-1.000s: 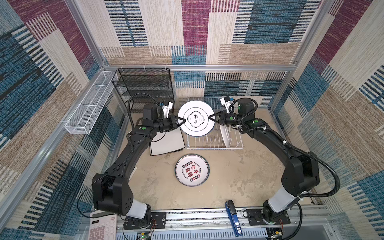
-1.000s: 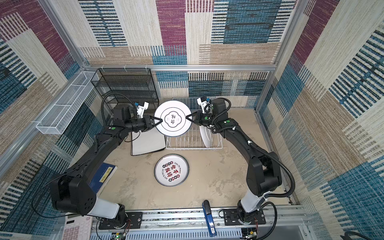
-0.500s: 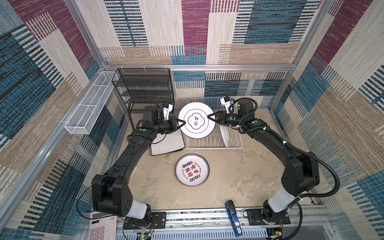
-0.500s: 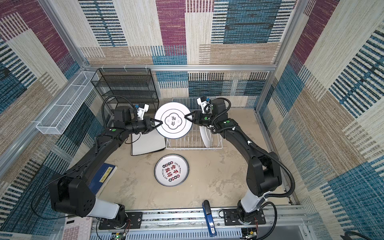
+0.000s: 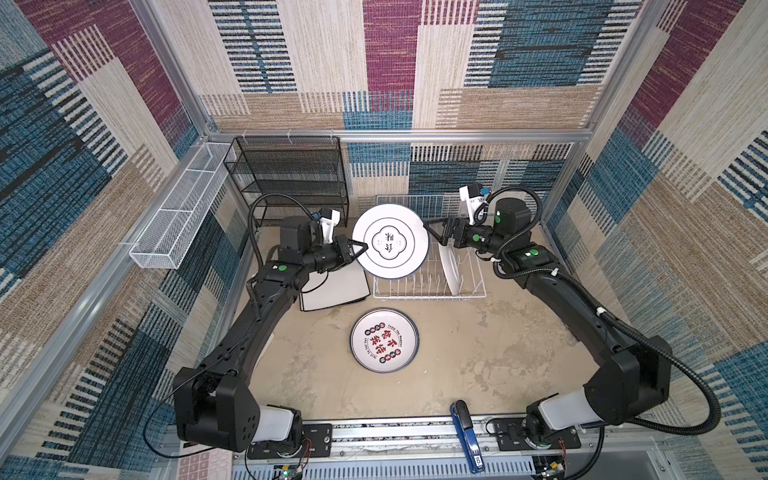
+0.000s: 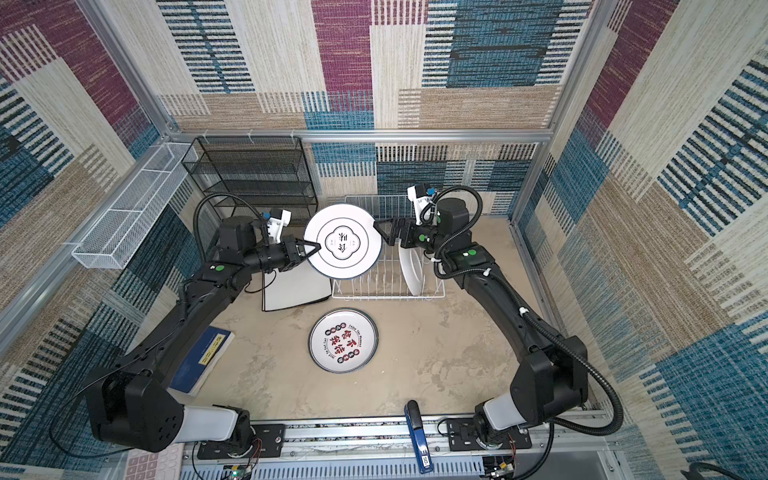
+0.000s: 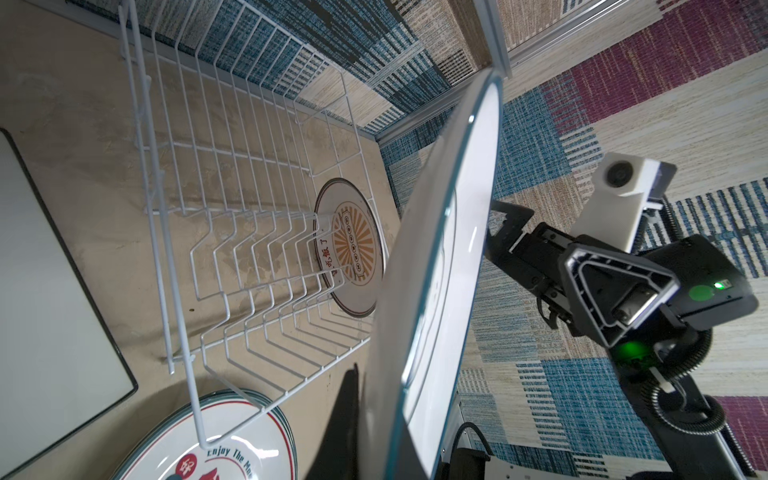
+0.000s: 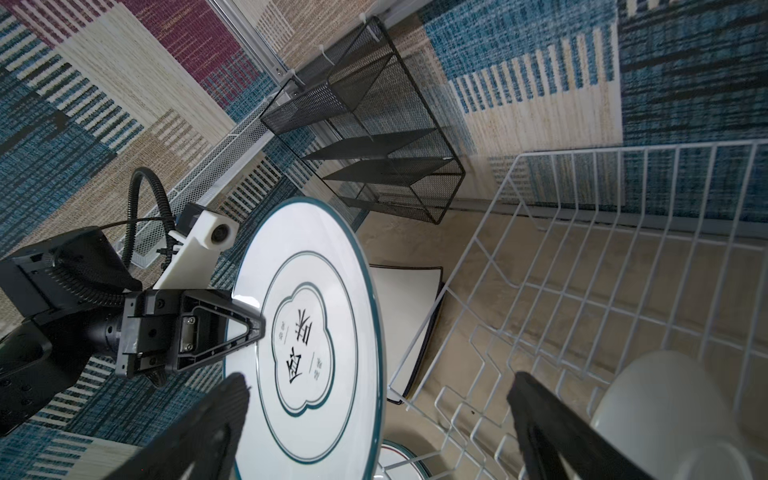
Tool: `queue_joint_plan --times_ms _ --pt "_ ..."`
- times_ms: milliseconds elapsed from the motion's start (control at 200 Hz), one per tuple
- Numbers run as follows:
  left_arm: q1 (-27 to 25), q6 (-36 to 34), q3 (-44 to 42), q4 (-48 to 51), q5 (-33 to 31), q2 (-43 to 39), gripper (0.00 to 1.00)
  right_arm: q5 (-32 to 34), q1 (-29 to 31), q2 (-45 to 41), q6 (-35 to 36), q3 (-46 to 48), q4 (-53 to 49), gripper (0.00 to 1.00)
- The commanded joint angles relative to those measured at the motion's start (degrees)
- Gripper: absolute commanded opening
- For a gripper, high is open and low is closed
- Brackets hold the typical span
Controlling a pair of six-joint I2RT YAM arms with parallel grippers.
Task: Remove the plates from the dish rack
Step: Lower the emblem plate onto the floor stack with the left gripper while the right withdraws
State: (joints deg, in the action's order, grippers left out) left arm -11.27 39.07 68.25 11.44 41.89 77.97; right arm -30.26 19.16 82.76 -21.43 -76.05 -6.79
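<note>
Nearly done: the left gripper [image 5: 360,248] clamps a teal-rimmed plate [image 5: 390,241] above the 9 o'clock end of the dish rack [image 5: 419,291], the right gripper [image 5: 433,232] spread open beside it. Square plates [image 5: 332,291] and a red-lettered plate [image 5: 384,340] lie unloaded; one sunburst plate [image 7: 351,249] waits racked at 3 o'clock.

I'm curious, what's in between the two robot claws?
A round white plate, in both top views: left gripper pinching its rim, right gripper open beside it.
</note>
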Motion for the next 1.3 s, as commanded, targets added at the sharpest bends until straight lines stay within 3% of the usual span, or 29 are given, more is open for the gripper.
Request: queue_joint_plan --times_ms 0,351,616,947,1297 --pt "0.1 3.6 -2.7 -2.3 -0.5 -3.0 0.0 5.2 0.0 -2.7 9.8 1.4 0.5 0.99" --pt "0.1 -0.7 -9.1 10.2 -1.9 -10.6 0.0 4.9 1.7 -14.6 27.1 13.6 4.0 0.99" --pt "0.1 -2.1 -15.3 17.7 -3.2 -13.8 0.0 7.8 6.4 -18.0 36.9 17.8 -1.6 0.99" --pt "0.2 -5.6 -19.9 27.0 -3.8 -16.9 0.0 6.8 9.8 -19.1 40.3 20.1 -6.4 0.99" --pt "0.0 -5.1 -26.6 22.9 -3.3 -15.6 0.0 9.3 12.2 -18.7 41.4 21.6 -9.0 0.99"
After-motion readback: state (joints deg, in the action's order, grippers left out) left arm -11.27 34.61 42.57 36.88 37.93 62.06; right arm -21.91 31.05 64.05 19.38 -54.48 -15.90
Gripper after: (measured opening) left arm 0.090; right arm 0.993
